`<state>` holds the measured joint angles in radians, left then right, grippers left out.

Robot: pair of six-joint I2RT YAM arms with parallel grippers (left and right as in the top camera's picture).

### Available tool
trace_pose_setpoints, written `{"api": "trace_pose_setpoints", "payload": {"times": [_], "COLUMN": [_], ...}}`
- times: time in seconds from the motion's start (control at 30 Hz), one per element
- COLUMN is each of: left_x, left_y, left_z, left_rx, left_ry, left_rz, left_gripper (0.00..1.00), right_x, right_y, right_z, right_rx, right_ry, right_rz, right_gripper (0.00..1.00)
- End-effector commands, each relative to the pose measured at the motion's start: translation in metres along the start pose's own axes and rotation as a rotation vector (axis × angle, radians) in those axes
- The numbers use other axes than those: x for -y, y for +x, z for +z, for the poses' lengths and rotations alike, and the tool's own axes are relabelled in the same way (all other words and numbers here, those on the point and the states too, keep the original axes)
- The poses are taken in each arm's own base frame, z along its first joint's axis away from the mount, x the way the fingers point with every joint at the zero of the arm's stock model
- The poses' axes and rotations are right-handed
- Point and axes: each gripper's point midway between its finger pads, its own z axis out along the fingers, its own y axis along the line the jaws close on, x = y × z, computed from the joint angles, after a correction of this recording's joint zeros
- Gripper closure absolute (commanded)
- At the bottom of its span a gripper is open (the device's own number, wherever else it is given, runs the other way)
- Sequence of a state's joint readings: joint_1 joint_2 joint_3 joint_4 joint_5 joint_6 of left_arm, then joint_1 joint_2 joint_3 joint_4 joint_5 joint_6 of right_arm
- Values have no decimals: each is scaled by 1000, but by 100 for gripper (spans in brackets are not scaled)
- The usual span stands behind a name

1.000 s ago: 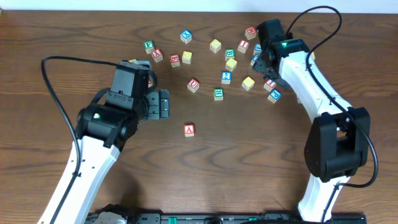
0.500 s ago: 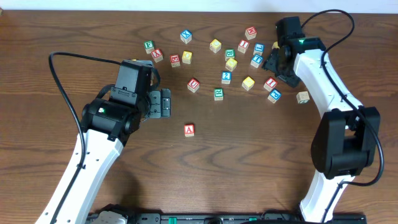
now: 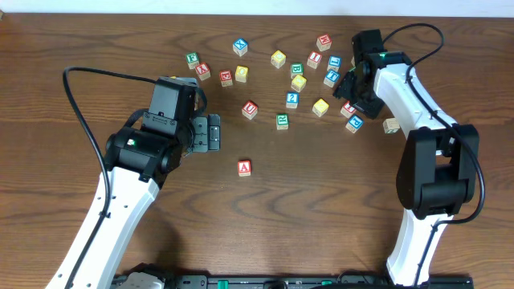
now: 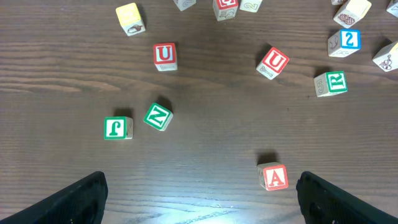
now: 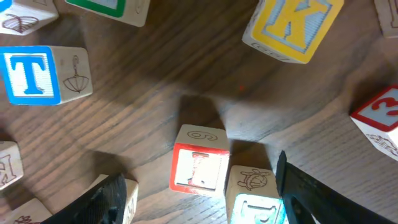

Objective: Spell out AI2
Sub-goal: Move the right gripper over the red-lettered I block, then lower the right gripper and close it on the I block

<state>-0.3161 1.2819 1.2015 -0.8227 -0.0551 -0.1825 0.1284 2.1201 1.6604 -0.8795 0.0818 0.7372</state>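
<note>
The pale A cube (image 3: 245, 168) carries a red letter and the 2 cube (image 3: 292, 99) a blue numeral, on the dark brown wood-grained table (image 3: 321, 217).

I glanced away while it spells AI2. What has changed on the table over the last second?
The right hand swung out to the right, then back in over the red I cube, which now sits between its open fingers, not gripped. The left arm shifted slightly; the left hand stayed open and empty. The A cube and the blue 2 cube have not moved.
</note>
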Motion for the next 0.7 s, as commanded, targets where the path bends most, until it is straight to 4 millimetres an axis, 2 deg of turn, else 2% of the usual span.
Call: {"api": "trace_pose_setpoints", "payload": {"times": [0.0,0.23,0.67], "left_x": [-4,-4,-4], "left_y": [1,1,1], "left_z": [2,2,2], "left_rx": [-4,-4,-4], "left_ry": [-16,-16,-17], "left_rz": [5,5,5], "left_gripper": [4,5,5], "right_x": [-5,-4,-14], "right_y": [-3,-6,1], "right_z": [-1,0,-1], "right_rx": [10,28,64], "right_ry": [-7,1,30], "right_rz": [-16,-40,-83], "right_gripper": [28,28,28]}}
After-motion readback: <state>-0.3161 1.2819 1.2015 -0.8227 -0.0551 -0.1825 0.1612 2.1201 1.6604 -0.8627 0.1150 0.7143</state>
